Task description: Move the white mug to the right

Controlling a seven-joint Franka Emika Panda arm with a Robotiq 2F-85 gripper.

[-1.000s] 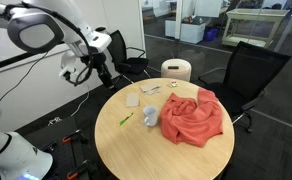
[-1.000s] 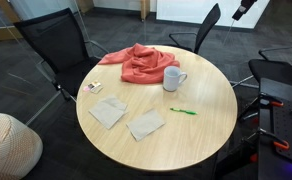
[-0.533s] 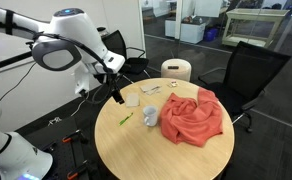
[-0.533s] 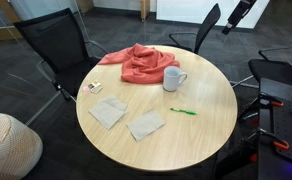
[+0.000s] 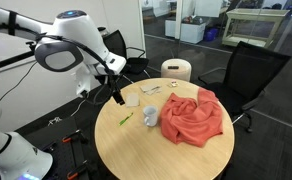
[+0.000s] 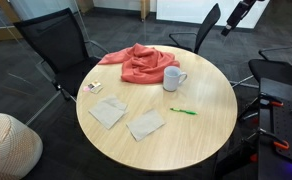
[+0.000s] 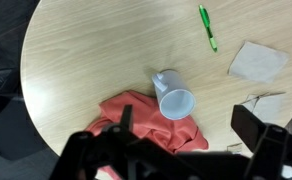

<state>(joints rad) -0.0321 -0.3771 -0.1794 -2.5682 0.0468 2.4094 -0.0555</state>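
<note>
The white mug (image 5: pixel 150 117) stands upright on the round wooden table (image 5: pixel 136 150), touching the edge of the red cloth (image 5: pixel 191 115). It also shows in an exterior view (image 6: pixel 173 78) and from above in the wrist view (image 7: pixel 173 99). My gripper (image 5: pixel 116 96) hangs in the air above the table's edge, apart from the mug; it appears at the top of an exterior view (image 6: pixel 229 25). In the wrist view the gripper (image 7: pixel 181 150) is open and empty, its fingers spread on either side.
A green pen (image 6: pixel 183 111) and two flat paper pieces (image 6: pixel 108 112) (image 6: pixel 145 124) lie on the table. A small card (image 6: pixel 92 87) lies near the edge. Black chairs (image 5: pixel 248 70) (image 6: pixel 56 45) ring the table. A cream pouf (image 5: pixel 176 70) stands behind it.
Over the last second my arm came down a little above the table's edge. In the last half second it barely moved. The mug has not moved.
</note>
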